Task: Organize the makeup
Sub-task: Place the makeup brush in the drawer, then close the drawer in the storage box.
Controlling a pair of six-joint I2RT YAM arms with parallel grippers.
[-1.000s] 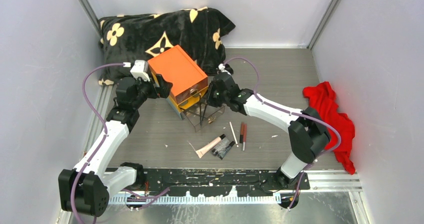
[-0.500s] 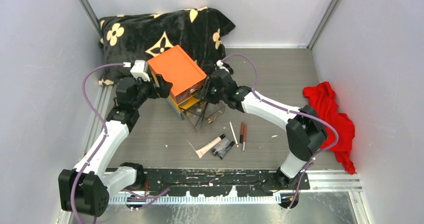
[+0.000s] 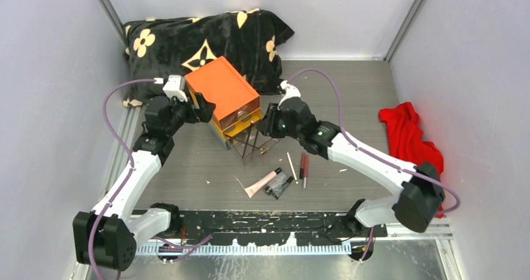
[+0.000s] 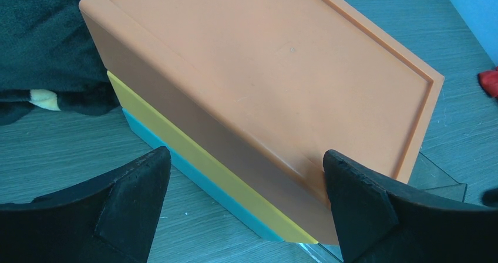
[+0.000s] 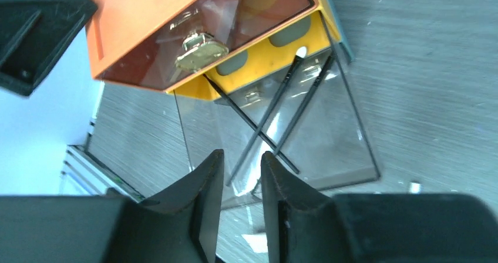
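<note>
The orange box (image 3: 222, 89) with clear drawers stands tilted at the back left. Its lowest clear drawer (image 3: 256, 144) is pulled out and holds thin dark makeup brushes. My left gripper (image 3: 201, 110) is open, its fingers straddling the box's corner (image 4: 264, 69); the right finger (image 4: 358, 204) touches the box and the left finger stands apart. My right gripper (image 3: 271, 122) hovers over the open drawer (image 5: 335, 151), fingers a narrow gap apart and empty (image 5: 242, 157). On the table lie a pinkish tube (image 3: 262, 181), a black tube (image 3: 279, 185), red pencils (image 3: 304, 166) and a white pencil (image 3: 291, 166). No compacts show.
A black flowered cushion (image 3: 187, 39) lies behind the box against the back wall. A red cloth (image 3: 412, 142) lies at the right wall. A gold knob (image 5: 197, 49) shows on the upper drawer. Grey walls close in on three sides.
My right arm's elbow has swung out to the right and lower, and its gripper has drawn back a little from the box. The left arm and the box have not moved.
</note>
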